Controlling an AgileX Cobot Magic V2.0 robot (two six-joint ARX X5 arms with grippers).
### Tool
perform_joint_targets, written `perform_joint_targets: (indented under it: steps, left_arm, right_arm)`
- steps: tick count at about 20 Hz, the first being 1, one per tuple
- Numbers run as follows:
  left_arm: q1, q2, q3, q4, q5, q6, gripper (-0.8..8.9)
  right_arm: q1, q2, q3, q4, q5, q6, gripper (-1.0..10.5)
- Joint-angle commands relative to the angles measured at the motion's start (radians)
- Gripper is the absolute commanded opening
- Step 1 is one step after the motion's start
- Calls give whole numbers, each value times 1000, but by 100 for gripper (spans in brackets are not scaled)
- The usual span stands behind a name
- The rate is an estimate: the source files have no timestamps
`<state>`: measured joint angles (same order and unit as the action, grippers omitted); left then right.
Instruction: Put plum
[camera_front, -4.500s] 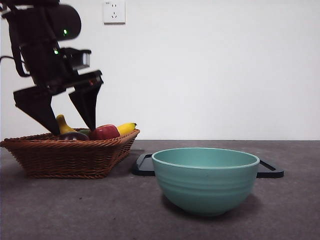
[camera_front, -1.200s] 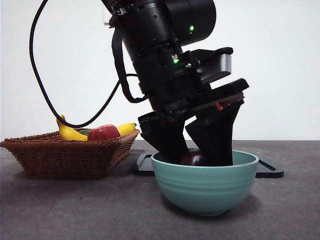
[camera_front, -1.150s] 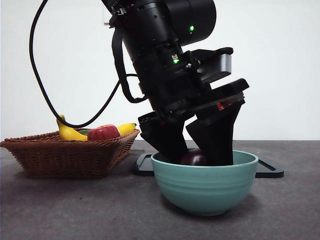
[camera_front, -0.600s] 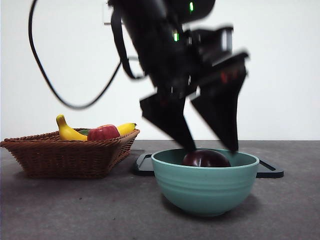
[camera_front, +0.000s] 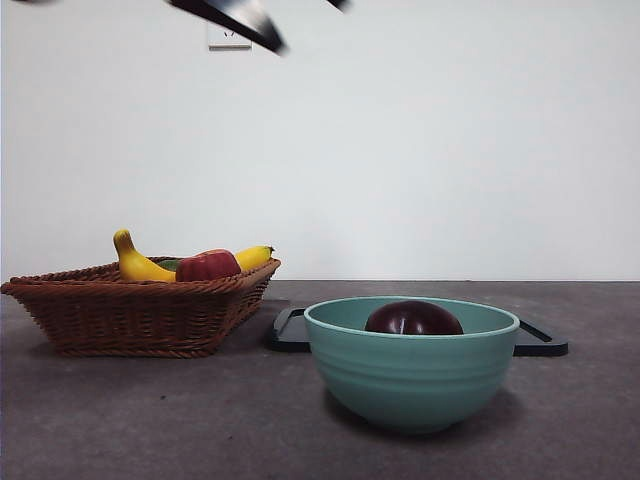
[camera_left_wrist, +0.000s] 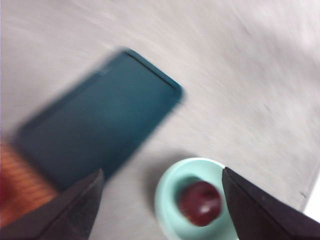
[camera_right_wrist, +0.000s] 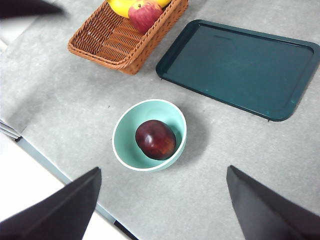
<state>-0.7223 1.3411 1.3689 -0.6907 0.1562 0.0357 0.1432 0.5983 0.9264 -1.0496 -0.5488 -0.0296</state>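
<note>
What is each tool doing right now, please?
Left tool: open, empty, high up, left of the plum in the bowl.
Right tool: open, empty.

Open air above bowl (camera_front: 411, 375) w/ plum (camera_front: 413, 319); basket (camera_front: 140, 315) and tray (camera_front: 541, 345) flank it, nothing overhead.

Glossy dark maroon plum (camera_front: 413, 318) rests inside the teal bowl (camera_front: 410, 375).

Dark purple-red shiny plum (camera_front: 413, 318) in a light green bowl (camera_front: 411, 372), brown woven basket (camera_front: 135, 312), yellow banana (camera_front: 133, 262), red apple (camera_front: 207, 265), dark green tray (camera_right_wrist: 240, 66), grey desk (camera_front: 150, 420)
</note>
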Motion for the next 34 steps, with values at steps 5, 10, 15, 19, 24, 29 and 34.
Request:
perform_joint_targets:
  steps: [5, 10, 15, 19, 24, 29, 34]
  left_arm:
    - [162, -193, -77, -75, 95, -6, 382]
    - [191, -368, -336, -72, 235, -32, 382]
    - [177, -462, -541, -76, 430, -76, 378]
    - [175, -466, -565, -72, 430, -79, 374]
    - [175, -465, -565, -72, 430, -81, 374]
    - [175, -465, -565, -72, 430, -81, 374]
    - [175, -465, -565, -72, 429, -81, 374]
  right_arm:
    - [3, 8, 16, 19, 0, -1, 402]
    - [3, 9, 16, 27, -1, -1, 402]
    - [3, 15, 16, 26, -1, 0, 402]
    - [3, 30, 16, 24, -1, 0, 402]
    - [5, 70, 16, 24, -2, 7, 401]
    - [34, 185, -18, 73, -1, 32, 400]
    - [135, 320, -133, 293, 21, 106, 399]
